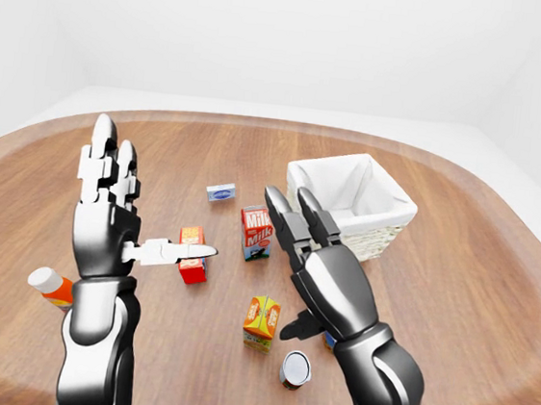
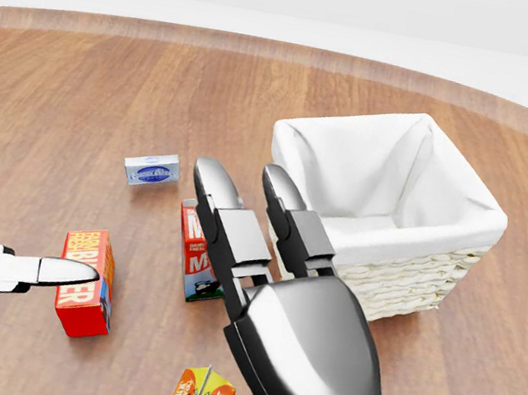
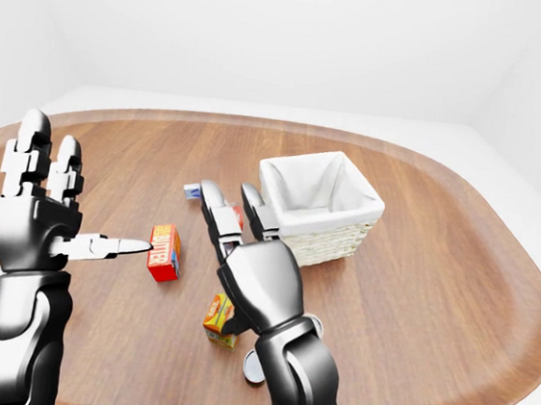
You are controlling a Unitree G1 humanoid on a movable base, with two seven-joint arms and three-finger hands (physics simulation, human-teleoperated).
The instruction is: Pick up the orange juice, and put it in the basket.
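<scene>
The orange juice carton [image 1: 261,322], orange with a green base, stands on the wooden table near the bottom of the left-eye view. My right hand [image 1: 286,262] hovers open just right of and above it, fingers spread, thumb pointing toward the carton without touching it. The wicker basket [image 2: 413,278] with a white cloth liner stands up and to the right, holding nothing. In the head view the right hand covers part of the milk carton [image 2: 194,265]. My left hand [image 1: 146,204] is raised at the left, open, thumb pointing right, holding nothing.
A red butter box [image 2: 86,281] stands by the left thumb. A small blue box [image 2: 151,170] lies above the milk. A metal can [image 1: 295,370] sits below the right hand. An orange-capped bottle [image 1: 52,286] lies at the left. The round table [image 1: 475,282] spreads out right of the basket.
</scene>
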